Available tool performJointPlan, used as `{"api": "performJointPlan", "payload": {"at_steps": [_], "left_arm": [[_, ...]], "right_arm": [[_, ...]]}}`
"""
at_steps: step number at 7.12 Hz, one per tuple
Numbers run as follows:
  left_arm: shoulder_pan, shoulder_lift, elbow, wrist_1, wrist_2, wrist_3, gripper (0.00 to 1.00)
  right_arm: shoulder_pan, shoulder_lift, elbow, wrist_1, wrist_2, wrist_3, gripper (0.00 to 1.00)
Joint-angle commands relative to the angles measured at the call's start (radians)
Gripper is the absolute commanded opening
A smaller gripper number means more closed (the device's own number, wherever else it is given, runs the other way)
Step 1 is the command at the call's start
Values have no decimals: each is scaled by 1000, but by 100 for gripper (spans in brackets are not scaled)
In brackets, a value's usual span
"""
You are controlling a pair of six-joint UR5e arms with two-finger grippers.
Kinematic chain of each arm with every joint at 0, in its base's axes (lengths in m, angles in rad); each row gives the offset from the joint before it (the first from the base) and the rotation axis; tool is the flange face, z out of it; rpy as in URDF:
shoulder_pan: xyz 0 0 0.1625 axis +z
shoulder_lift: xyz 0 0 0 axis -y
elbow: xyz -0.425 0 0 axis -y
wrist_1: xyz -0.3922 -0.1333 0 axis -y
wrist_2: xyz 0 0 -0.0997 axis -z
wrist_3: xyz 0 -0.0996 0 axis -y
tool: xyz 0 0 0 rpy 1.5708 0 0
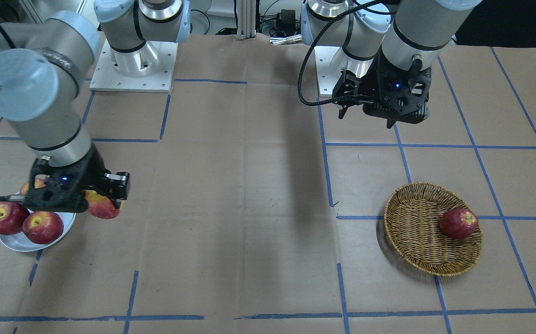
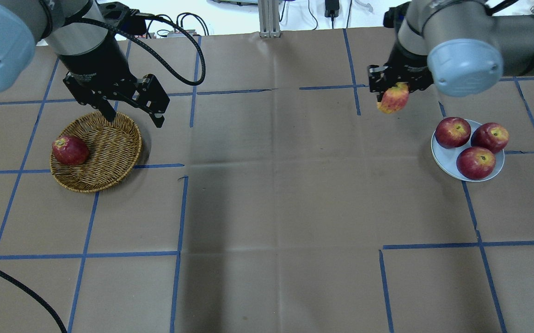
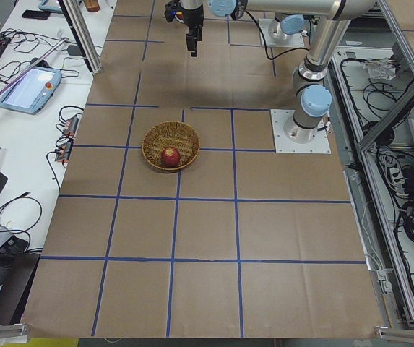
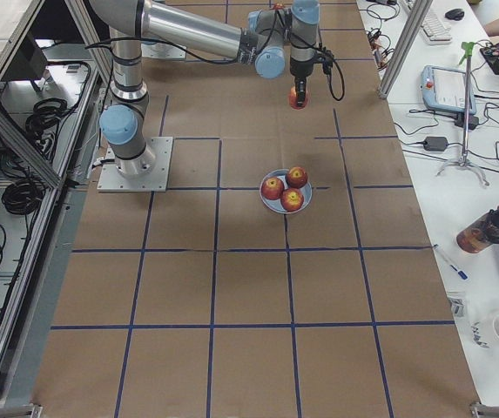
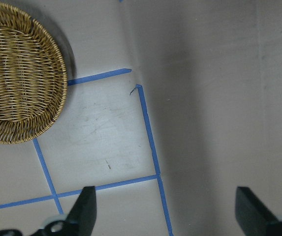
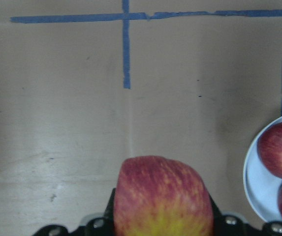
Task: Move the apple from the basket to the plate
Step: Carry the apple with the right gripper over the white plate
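Note:
My right gripper (image 2: 394, 91) is shut on the apple (image 2: 393, 99), pinkish-red with yellow streaks, and holds it in the air beside the white plate (image 2: 447, 159), toward the table's middle and the far side. The apple fills the bottom of the right wrist view (image 6: 163, 196), with the plate's rim (image 6: 256, 196) at the right edge. In the front view the apple (image 1: 102, 206) hangs just beside the plate (image 1: 22, 243). My left gripper (image 2: 135, 120) is open and empty above the table, beside the wicker basket (image 2: 109, 148) toward the table's middle.
Three deep-red apples (image 2: 475, 162) lie on the plate. One dark red apple (image 2: 69, 150) lies in the basket, at its left side. Blue tape lines mark a grid on the brown paper table cover (image 2: 271, 208).

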Motion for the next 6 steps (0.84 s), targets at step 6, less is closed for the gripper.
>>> {"api": "performJointPlan", "payload": {"at_steps": [6], "left_arm": [[-1,0,0,0,2,-1,99]], "right_arm": [[-376,59,98,-76,26,-549,49]]}}
